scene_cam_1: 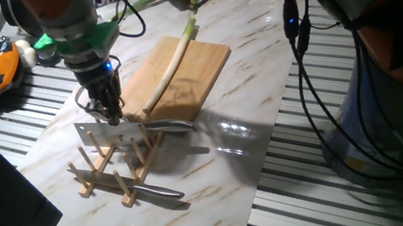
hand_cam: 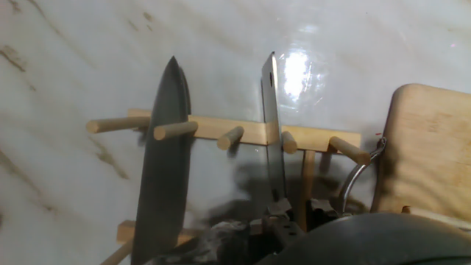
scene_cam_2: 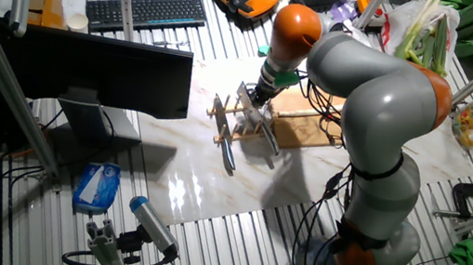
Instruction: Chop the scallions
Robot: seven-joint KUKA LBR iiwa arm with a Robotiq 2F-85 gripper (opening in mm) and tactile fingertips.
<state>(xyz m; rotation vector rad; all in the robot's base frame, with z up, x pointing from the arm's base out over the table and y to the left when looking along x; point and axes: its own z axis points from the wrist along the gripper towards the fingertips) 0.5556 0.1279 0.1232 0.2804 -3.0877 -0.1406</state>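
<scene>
Marble-patterned tabletop (scene_cam_1: 225,200) carries a wooden rack (scene_cam_1: 117,174), with a cutting board (scene_cam_1: 178,75) just beside it at 1 o'clock. 1 scallion (scene_cam_1: 172,64) lies lengthwise on the board, uncut, apart from the gripper. Gripper (scene_cam_1: 107,113) stands over the rack, fingers part open over a cleaver (scene_cam_1: 110,134) seated upright between the pegs. 1 knife (scene_cam_1: 153,192) rests in the rack's near slots at 6 o'clock.

A robotics lab, not a kitchen. The marble-patterned sheet (scene_cam_2: 210,180) lies on a slotted aluminium bench (scene_cam_2: 61,238), with a monitor (scene_cam_2: 100,70) and keyboard (scene_cam_2: 147,9) at ten o'clock, cables trailing everywhere.
</scene>
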